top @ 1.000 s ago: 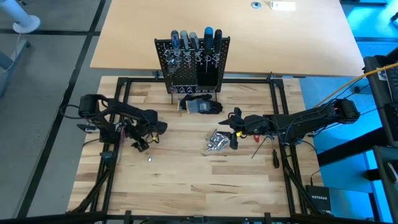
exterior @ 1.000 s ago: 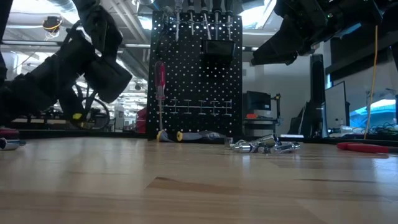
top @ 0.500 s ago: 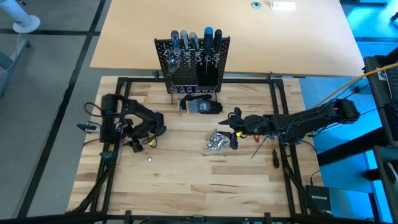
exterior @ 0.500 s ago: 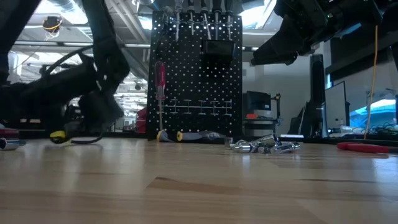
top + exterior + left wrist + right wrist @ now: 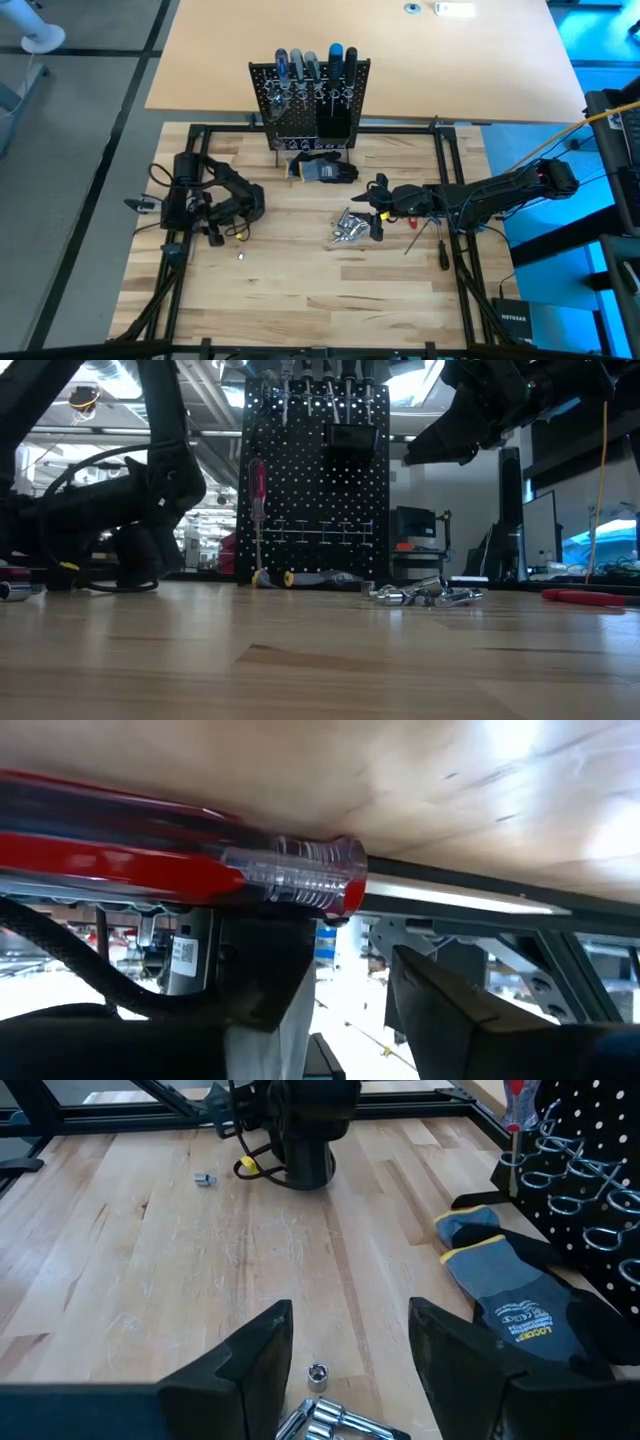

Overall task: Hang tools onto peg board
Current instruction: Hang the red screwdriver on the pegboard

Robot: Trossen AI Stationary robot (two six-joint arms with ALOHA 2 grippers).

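My left gripper point(image 5: 345, 1005), fingers partly closed, is just short of a red-handled screwdriver point(image 5: 180, 860) lying at the table's left edge, gripping nothing yet; closing off-centre could roll it off the edge.

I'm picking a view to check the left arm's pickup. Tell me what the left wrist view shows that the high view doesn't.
Left wrist only: a red-handled screwdriver with a clear collar, lying on the wood just ahead of the left tool, whose fingers stand apart.

High only: the peg board, the glove, the pile of silver pieces beneath the right tool.

Both: the wooden tabletop and its black frame.
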